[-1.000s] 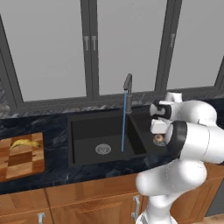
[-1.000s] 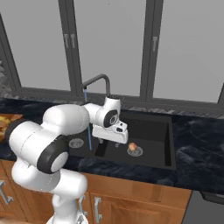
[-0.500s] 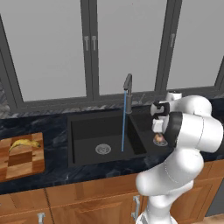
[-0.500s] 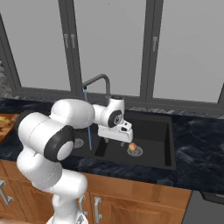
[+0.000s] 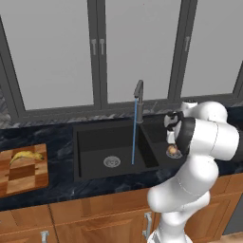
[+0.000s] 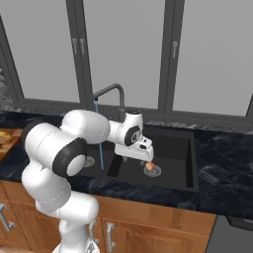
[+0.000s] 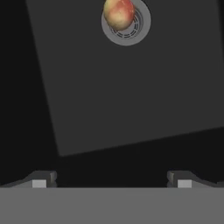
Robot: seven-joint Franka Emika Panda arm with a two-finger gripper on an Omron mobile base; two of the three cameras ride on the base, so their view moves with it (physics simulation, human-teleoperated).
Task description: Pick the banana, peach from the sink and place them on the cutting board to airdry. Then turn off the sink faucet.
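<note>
Grey window panels run across the back of this kitchen, and below them a dark marbled desk [image 5: 57,147] tops wooden cabinets. Set into it is the black sink [image 5: 95,142] with its two basins. Faucet [image 5: 138,91] is upright at the far rim, and a thin blue stream [image 5: 134,135] drops into the left basin near its silver drain [image 5: 111,162].

Over to the right basin now: the peach [image 6: 148,167] sits right on that basin's drain [image 6: 154,171], orange-pink with a pale patch. From the hand camera it shows at the top of the picture [image 7: 119,12], overlapping the round drain ring [image 7: 141,24], with bare black basin floor between it and the finger tips.

End effector [image 6: 144,154] hangs over the right basin, above the peach and clear of it. Fingers [image 7: 43,179] stand wide apart, nothing between them.

Far left, the checkered board [image 5: 21,173] lies on the desk, and the banana [image 5: 26,156] is lying across its far end, well apart from the sink. In the right base view a sliver of board and banana [image 6: 5,134] peeks in at the left edge.
</note>
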